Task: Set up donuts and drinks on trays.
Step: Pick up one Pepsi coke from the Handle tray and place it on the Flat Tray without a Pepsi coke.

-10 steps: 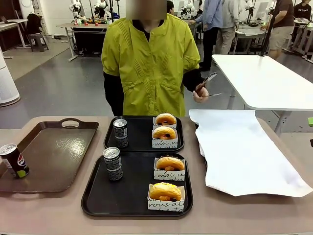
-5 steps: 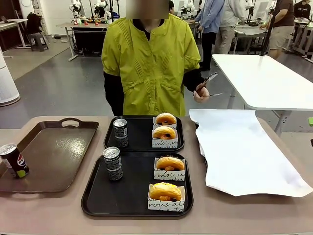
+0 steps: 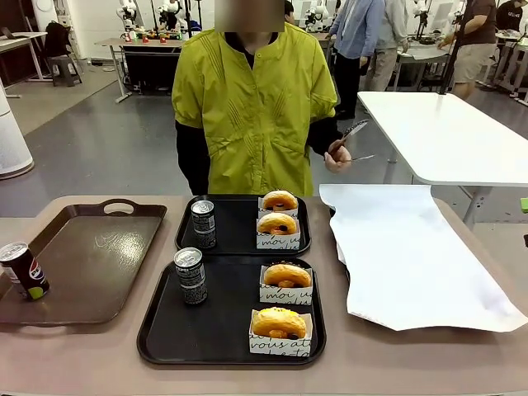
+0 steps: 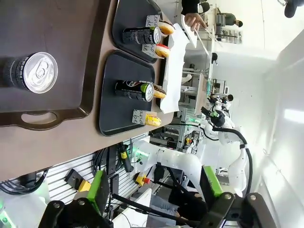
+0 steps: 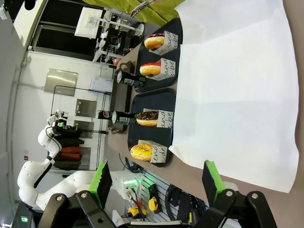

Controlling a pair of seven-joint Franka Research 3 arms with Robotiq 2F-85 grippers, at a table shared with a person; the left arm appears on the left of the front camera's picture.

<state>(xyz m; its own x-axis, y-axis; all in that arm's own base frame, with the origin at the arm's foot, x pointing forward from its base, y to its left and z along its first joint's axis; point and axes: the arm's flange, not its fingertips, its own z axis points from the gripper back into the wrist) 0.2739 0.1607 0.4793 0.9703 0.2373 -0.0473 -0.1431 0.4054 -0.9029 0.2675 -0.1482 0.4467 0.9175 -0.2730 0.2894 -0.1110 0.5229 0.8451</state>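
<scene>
Although both trays already carried a slim can at 9 o'clock and sleeved donuts at 3, the left gripper and right gripper hung spread and empty; the soft donuts would likely want holding by their paper sleeves.

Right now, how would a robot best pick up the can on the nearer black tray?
Probably from above, jaws closing across the can's round sides below the silver top. It stands upright with bare tray around it, and the donuts sit well to its right.
</scene>
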